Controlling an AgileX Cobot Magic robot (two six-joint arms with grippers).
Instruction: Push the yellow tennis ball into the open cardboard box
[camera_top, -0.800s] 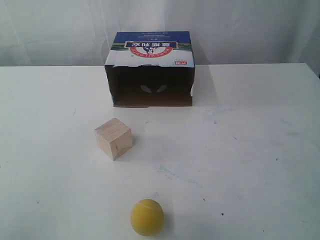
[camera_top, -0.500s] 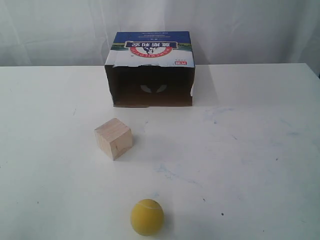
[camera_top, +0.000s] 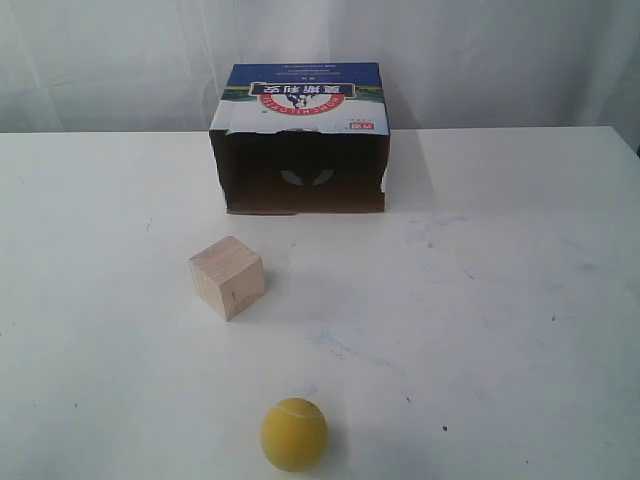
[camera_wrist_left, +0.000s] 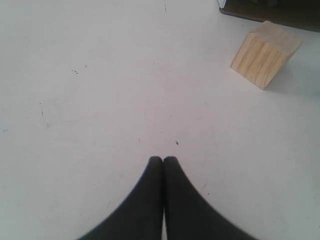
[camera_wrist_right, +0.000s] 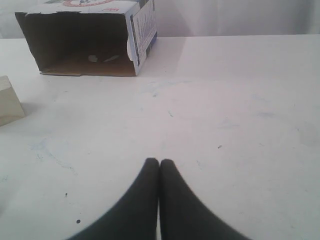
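Note:
The yellow tennis ball (camera_top: 294, 434) rests on the white table near the front edge of the exterior view. The open cardboard box (camera_top: 303, 140) lies at the back, its dark opening facing the front; the right wrist view also shows the box (camera_wrist_right: 85, 42). Neither arm appears in the exterior view. My left gripper (camera_wrist_left: 163, 160) is shut over bare table with nothing between its fingers. My right gripper (camera_wrist_right: 159, 162) is likewise shut and empty, well short of the box. The ball is out of sight in both wrist views.
A pale wooden cube (camera_top: 227, 277) sits between ball and box, left of the straight line to the opening; it also shows as the cube (camera_wrist_left: 265, 54) in the left wrist view and the cube (camera_wrist_right: 9, 101) at the edge of the right wrist view. A white curtain hangs behind the table.

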